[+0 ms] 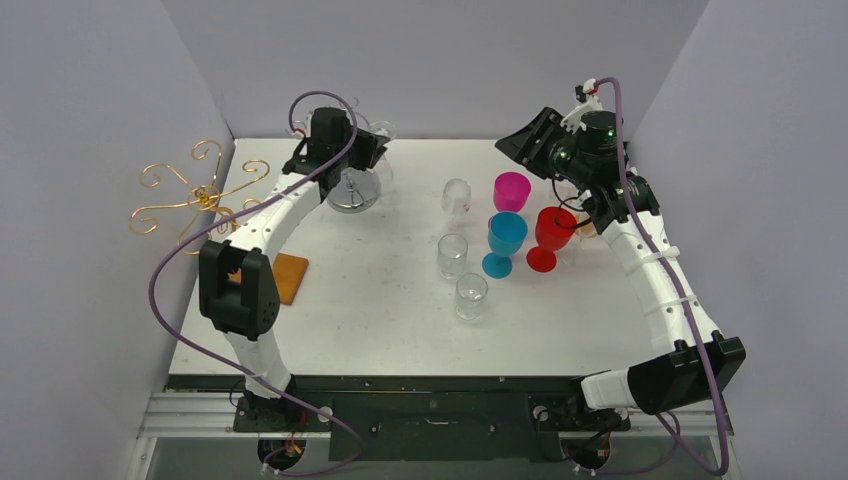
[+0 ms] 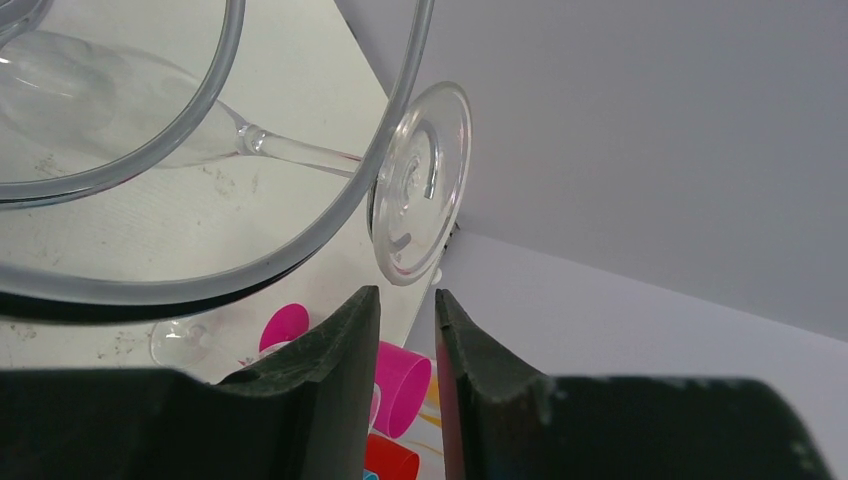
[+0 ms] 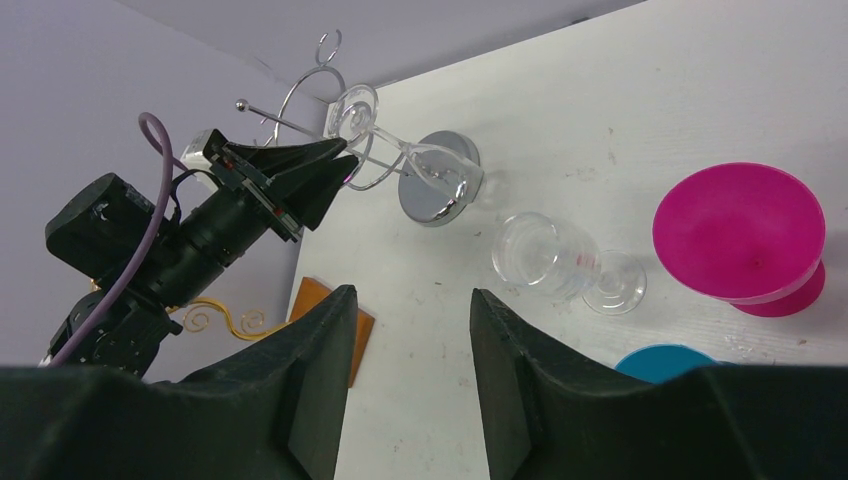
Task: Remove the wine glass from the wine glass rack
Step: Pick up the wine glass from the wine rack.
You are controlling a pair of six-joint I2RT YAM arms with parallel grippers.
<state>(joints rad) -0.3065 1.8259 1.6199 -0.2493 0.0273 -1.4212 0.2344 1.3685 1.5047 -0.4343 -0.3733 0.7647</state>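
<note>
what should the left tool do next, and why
Probably open the left tool a little and ease it forward around the stem. Its fingers stand close together with nothing between them, the foot sits just beyond the tips, and the glass is still on the rack.

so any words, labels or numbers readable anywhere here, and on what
No readable text anywhere.
The clear glass lying on its side has a small red mark near its stem, too small to read.
</note>
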